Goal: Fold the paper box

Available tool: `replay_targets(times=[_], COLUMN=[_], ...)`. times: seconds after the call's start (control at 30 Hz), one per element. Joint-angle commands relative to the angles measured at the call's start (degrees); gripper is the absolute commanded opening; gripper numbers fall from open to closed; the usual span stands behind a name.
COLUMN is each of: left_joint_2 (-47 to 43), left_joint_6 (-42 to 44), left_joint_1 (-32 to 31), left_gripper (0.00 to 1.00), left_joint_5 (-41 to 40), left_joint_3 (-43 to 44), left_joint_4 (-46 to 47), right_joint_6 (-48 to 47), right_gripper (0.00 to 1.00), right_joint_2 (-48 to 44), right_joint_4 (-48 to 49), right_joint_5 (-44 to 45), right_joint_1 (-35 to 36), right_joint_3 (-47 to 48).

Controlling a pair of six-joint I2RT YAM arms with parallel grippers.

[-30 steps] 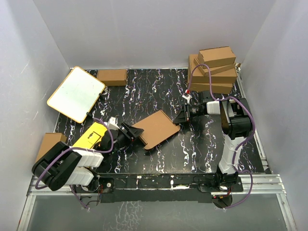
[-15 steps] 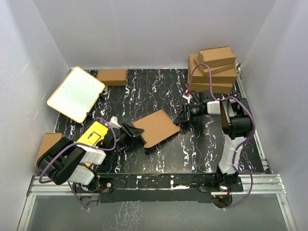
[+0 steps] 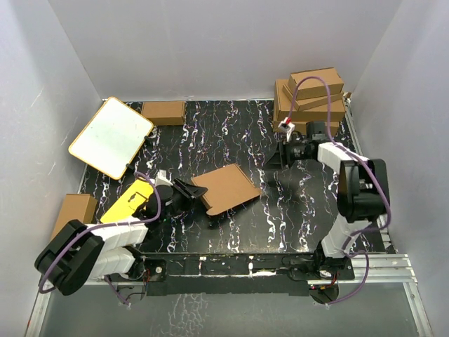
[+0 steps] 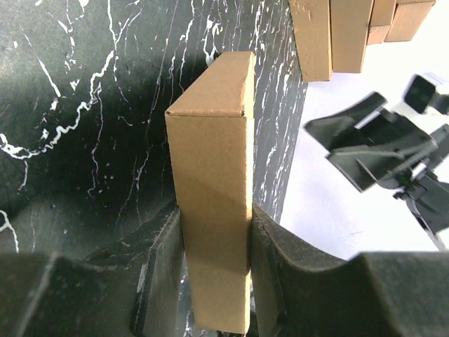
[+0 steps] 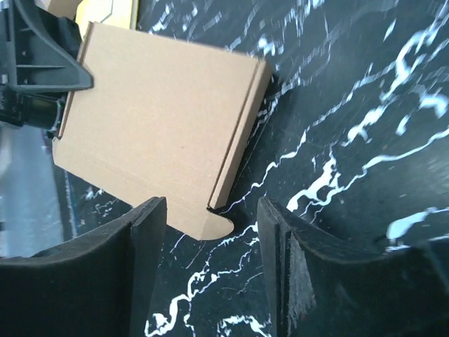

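Paper box (image 3: 228, 186): left edge hidden inside the left claw (image 3: 198, 195), overhead view. Stacked boxes (image 4: 337, 31): cut off by the left wrist view's top edge.

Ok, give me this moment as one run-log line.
left jaws: shut on paper box | right jaws: open, empty, apart from box | box: folded into thin mailer

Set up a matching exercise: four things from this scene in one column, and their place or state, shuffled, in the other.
1. paper box
2. white board
3. stack of brown boxes
4. right gripper

A. far right corner of the table
B. open, holding nothing
C. far left, leaning
D. clamped in the left gripper

Pairs: 1-D, 2-C, 3-A, 4-B
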Motion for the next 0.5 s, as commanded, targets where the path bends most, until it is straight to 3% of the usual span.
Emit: replay_targets(times=[0.0, 0.07, 0.13, 0.17, 0.27, 0.37, 0.47], left_joint_2=[-5.0, -6.3, -7.3, -7.6, -7.4, -6.2, -4.7], left_joint_6=[-5.2, -6.6, -8.3, -8.8, -11.3, -15.5, -18.8], left_joint_1=[0.6, 1.2, 1.8, 2.2, 3.5, 4.5, 5.3], left_gripper=[0.22, 0.19, 0.18, 0.18, 0.18, 0.18, 0.18], left_joint_5=[-0.1, 1.0, 1.8, 2.6, 5.2, 8.2, 10.5], left_joint_3=[4.7, 6.9, 10.0, 12.1, 16.0, 17.6, 18.5], left_joint_4=[-10.7, -16.4, -23.0, -25.8, -32.2, -34.5, -34.8], right_joint_6=[-17.2, -26.2, -37.9, -44.7, -50.2, -57.7, -57.9], right_gripper=[0.64, 0.76, 0.94, 0.98, 0.99, 0.99, 0.99], right_joint_2=[-10.3, -13.9, -18.1, -20.4, -26.9, -30.8, -33.0], right_joint_4=[-6.5, -9.2, -11.3, -11.4, -6.0, -5.6, -1.7], right_joint_5=[-5.2, -7.6, -9.9, -11.0, -11.5, -7.0, -0.5], right_joint_1=[-1.3, -1.0, -0.4, 0.0, 2.8, 8.9, 15.0], right_joint_3=[3.0, 1.6, -1.3, -3.2, -8.9, -10.6, -11.8])
